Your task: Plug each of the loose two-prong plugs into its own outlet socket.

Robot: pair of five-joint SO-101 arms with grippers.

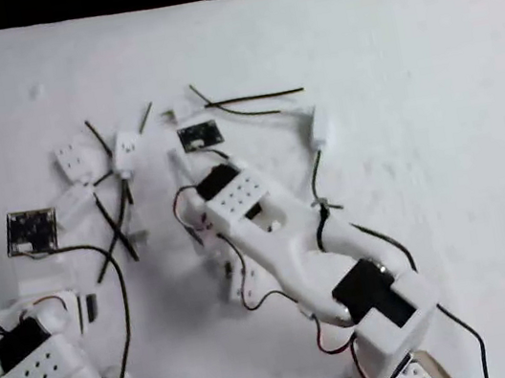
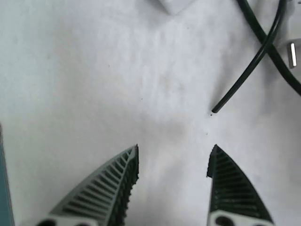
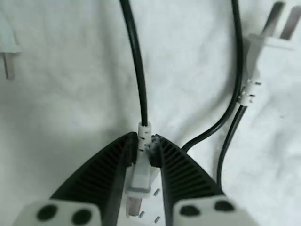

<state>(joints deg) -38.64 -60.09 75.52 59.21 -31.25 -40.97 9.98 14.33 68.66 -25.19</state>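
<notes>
Right wrist view: the right claw [image 3: 143,140] is clamping narrowly on a white plug [image 3: 140,175], whose prong end is hard to make out between the ribbed pads. Its black cord [image 3: 136,61] is running straight away from the tips. A second plug [image 3: 263,37] is lying near by on the counter [image 3: 70,94] with both prongs showing. A third plug [image 3: 6,47] is being cropped at the border, so one prong can be made out.

Left wrist view: the left claw [image 2: 174,162] is hanging wide apart over bare counter, touching nothing. A cut cord end [image 2: 240,80] is lying just ahead of it, and a single metal prong [image 2: 292,54] is peeking in at the border, its plug body being cut off.

High view: the right arm [image 1: 279,233] is angling from the near right edge toward the counter's middle, its body covering whatever lies beneath. The left arm [image 1: 36,371] is sitting folded at the near left corner. Small white socket blocks [image 1: 127,150] are lying beyond the arms among crossed cords — their slots are hard to make out.
</notes>
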